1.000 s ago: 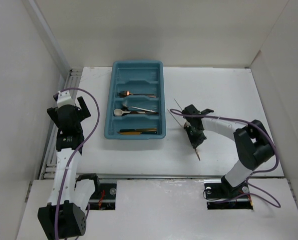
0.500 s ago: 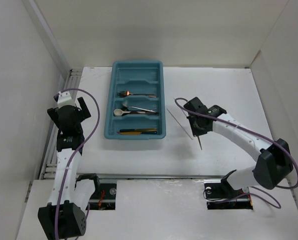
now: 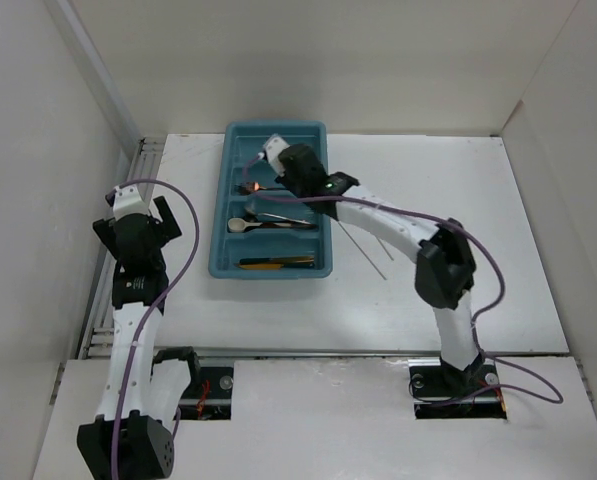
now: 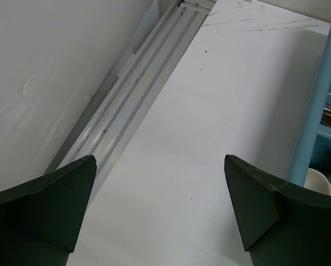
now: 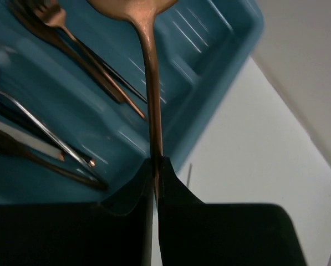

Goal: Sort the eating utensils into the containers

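Copper spoon (image 5: 149,72) is pinched partway along its handle in the right pincer (image 5: 156,166), whose jaws are clamped tight on it, and is hung over the far slots of the teal tray (image 3: 270,272), above a copper fork (image 5: 54,19) lying inside; the left pincer (image 4: 159,210) is held spread wide with nothing in it over the surface (image 4: 209,111) beside the tray. Gripped partway along its handle, the spoon could be swivelled or lost, and it could be landed across a divider or in the fork's slot if released too high

1 overhead, 2 close wrist views (all share the tray (image 3: 270,272)).
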